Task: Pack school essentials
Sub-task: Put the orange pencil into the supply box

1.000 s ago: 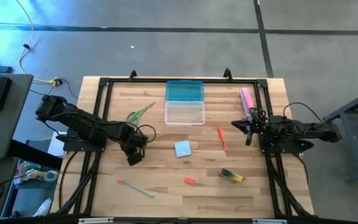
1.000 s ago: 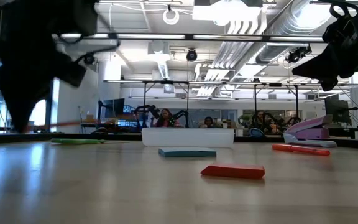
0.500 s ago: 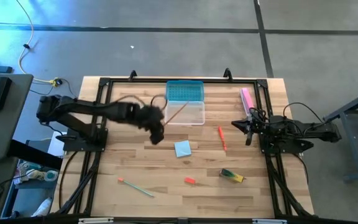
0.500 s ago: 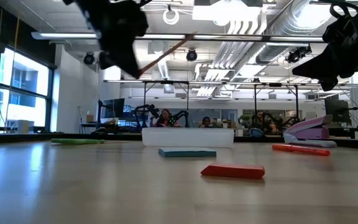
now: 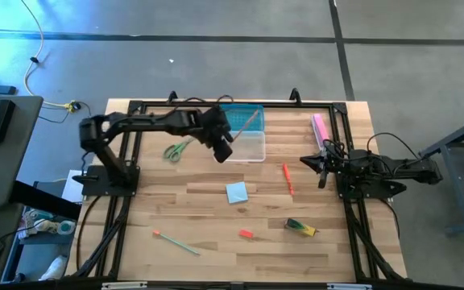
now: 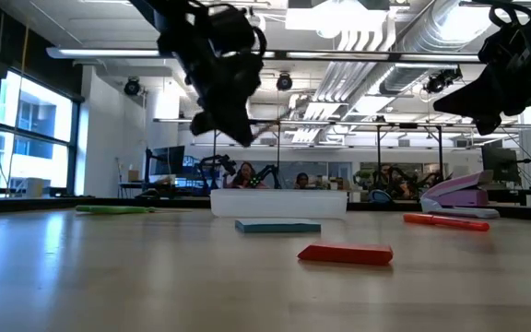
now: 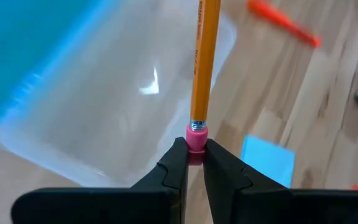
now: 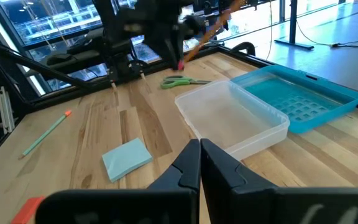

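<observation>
Carried farther toward the table's back edge than half a second earlier, the left gripper (image 5: 223, 150) hung in the high view over the left end of the clear plastic box (image 5: 244, 147), its arm stretched in from the left, while the right gripper (image 5: 321, 171) waited near the right edge. At table height, the left gripper (image 6: 231, 115) hovered well above the box (image 6: 278, 202). From the left wrist, the fingers (image 7: 173, 168) pinched the pink eraser end of the orange pencil (image 7: 201, 68); from the right wrist, the right gripper (image 8: 199, 163) appeared pressed together, holding nothing.
</observation>
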Controlling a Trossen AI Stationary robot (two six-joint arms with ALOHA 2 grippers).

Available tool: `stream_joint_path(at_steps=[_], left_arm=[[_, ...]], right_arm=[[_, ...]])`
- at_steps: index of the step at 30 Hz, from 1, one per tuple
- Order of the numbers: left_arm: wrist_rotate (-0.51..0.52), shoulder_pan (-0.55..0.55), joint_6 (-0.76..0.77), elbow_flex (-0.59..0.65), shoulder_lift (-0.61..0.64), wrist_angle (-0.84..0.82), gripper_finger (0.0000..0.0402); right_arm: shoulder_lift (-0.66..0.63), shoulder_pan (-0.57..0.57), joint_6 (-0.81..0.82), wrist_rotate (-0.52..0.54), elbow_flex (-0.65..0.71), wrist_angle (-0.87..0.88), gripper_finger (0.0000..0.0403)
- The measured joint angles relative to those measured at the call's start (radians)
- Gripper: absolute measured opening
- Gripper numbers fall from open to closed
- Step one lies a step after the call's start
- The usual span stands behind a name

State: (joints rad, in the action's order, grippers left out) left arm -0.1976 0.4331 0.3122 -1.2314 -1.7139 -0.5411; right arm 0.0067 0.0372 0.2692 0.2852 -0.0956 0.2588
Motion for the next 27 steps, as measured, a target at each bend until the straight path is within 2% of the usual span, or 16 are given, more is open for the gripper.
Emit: stream_joint_path(at_steps=[11, 22, 27], left_arm=[[-0.055, 0.02, 0.013, -0.069, -0.153, -0.108, 0.003], [-0.051, 0.066, -0.117, -0.092, -0.177, -0.21, 0.0032], [0.005, 0.061, -0.176, -0.092, -0.177, -0.224, 0.0049]], right_arm=[[0.0, 0.0, 0.0, 0.0, 0.0, 0.0, 0.0], [0.0, 0.0, 0.0, 0.0, 0.0, 0.0, 0.0], [0.0, 0.0, 0.0, 0.0, 0.0, 0.0, 0.0]])
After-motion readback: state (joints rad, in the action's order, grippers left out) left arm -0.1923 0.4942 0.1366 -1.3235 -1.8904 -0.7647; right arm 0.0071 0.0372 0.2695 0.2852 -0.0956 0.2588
